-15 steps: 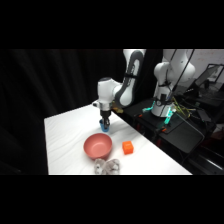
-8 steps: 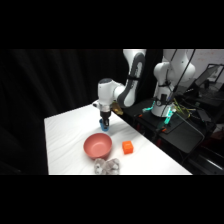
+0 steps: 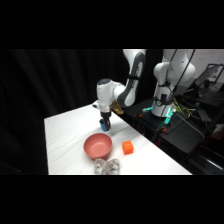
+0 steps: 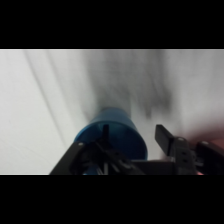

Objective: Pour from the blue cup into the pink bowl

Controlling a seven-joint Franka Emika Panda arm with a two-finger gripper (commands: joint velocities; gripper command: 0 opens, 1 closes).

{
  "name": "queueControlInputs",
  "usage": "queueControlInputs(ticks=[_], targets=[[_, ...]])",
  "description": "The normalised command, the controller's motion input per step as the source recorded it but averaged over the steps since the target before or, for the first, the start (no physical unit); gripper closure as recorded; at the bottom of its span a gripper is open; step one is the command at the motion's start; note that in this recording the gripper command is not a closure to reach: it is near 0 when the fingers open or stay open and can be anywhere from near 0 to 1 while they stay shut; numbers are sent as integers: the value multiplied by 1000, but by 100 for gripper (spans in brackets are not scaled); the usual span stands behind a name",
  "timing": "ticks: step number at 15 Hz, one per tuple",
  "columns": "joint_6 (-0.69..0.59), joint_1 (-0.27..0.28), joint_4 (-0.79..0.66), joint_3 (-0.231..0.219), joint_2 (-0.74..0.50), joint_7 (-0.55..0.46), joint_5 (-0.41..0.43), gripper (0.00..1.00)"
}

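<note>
Your pincer [image 3: 105, 121] is opening at the blue cup [image 4: 111, 134] behind the pink bowl [image 3: 97, 145]; it looks light, stiff and slick, so hold mid-wall.

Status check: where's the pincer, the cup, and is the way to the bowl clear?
Pincer down at blue cup, cup wall between its fingers. Pink bowl just beside. Nothing between them; orange cube off to the side.

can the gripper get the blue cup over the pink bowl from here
Probably yes. The gripper is opening at the blue cup right behind the pink bowl, and nothing stands between them; the orange cube lies off to the side.
</note>
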Motion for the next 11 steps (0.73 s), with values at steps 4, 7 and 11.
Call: queueControlInputs(ticks=[4, 7, 11], targets=[[-501, -129, 39, 42, -505, -52, -123, 0], [-470, -138, 22, 56, -603, 42, -152, 0], [-408, -165, -71, 128, -730, 24, -94, 0]])
